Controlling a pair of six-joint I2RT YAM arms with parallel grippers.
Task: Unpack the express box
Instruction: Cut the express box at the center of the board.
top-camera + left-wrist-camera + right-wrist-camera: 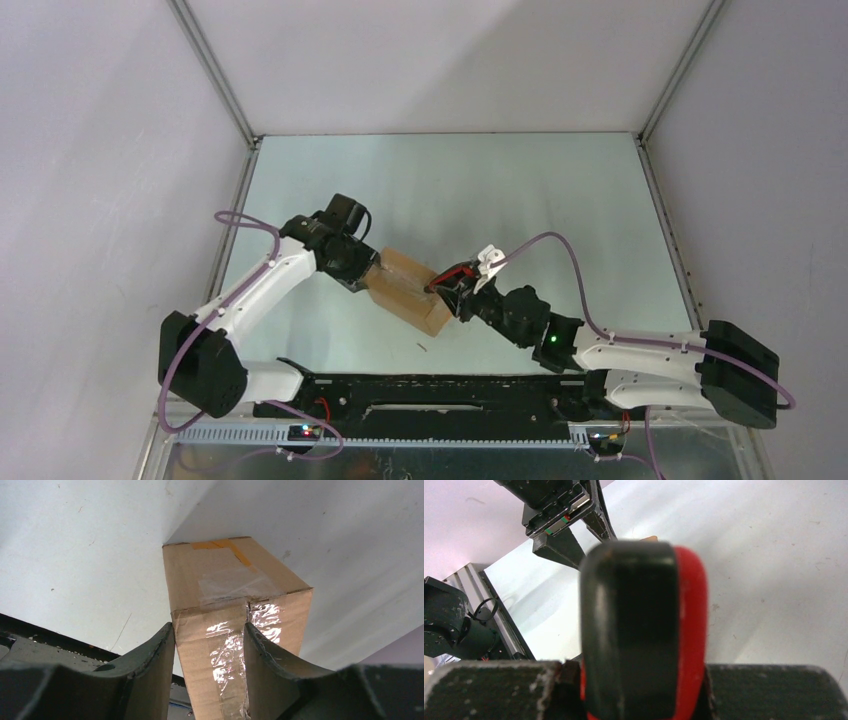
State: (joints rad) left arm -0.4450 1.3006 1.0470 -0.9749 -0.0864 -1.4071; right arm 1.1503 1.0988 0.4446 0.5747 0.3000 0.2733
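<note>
Pinching express box (186, 582), wrist-only tape (226, 652), knife (452, 276) possibly touching

Found a red-and-black utility knife (452, 276) just right of centre in the overhead view. Saw it blurred and filling the middle of the right wrist view, black with a red edge on the right. Noted a pale glossy table (540, 190), white walls (420, 60) behind, metal corner struts (212, 70) at upper left and right, and a small dark speck (425, 347) at lower centre.
</note>
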